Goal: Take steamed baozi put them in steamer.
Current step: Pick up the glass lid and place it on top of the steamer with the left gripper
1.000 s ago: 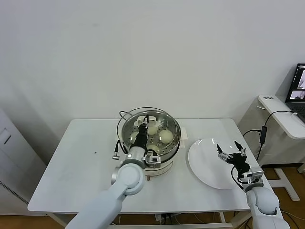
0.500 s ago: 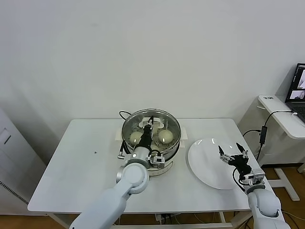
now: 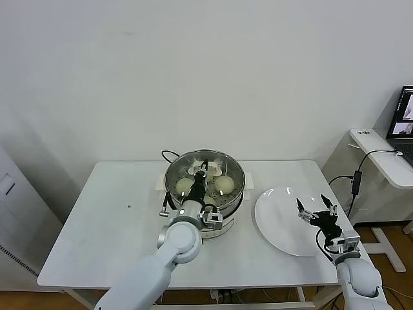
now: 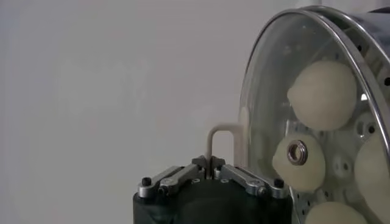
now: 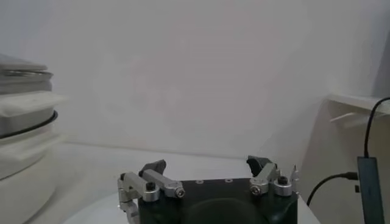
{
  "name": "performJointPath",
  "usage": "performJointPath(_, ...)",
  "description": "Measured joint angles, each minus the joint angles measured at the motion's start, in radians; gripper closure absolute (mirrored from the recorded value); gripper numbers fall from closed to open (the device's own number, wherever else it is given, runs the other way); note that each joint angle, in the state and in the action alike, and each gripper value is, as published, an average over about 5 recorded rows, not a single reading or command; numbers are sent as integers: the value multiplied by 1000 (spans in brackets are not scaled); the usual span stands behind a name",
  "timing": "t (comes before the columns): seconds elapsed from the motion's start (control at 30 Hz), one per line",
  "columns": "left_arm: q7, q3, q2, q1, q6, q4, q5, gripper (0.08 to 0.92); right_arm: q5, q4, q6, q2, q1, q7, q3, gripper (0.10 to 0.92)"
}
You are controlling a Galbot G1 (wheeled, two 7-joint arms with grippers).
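Note:
The steamer (image 3: 173,194) stands mid-table on its white base, with a round glass lid (image 3: 222,169) over its top. Through the glass I see steamed baozi (image 3: 185,186) (image 3: 224,184) on the perforated floor. My left gripper (image 3: 202,172) is above the lid's middle, shut on the thin cream handle (image 4: 219,135). In the left wrist view my left gripper (image 4: 209,168) pinches that handle, and several baozi (image 4: 323,94) (image 4: 298,173) show behind the lid (image 4: 268,79). My right gripper (image 3: 316,210) (image 5: 207,165) hovers open and empty over the white plate (image 3: 277,223).
A black cord (image 3: 169,155) loops behind the steamer. To the right stands a side desk (image 3: 381,152) with a laptop and a hanging cable (image 3: 355,177). The plate has nothing on it. Bare white tabletop (image 3: 110,219) lies to the left.
The left gripper carried the lid a little right and down, from tilted above the steamer to level over its rim. The right gripper has barely moved.

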Motion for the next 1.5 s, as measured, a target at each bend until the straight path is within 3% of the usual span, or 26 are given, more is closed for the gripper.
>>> performJointPath(0.87, -31, 2, -6, 3, -11, 26, -23, 879, 0, 23, 3, 16, -19, -8, 13, 203)
performJointPath(1.27, -31, -8, 15, 28, -19, -5, -56, 554, 1, 25, 6, 20, -22, -11, 17, 203)
performJointPath(1.5, 43, -59, 64, 69, -63, -133, -203, 354, 3, 24, 5, 18, -18, -14, 17, 203)
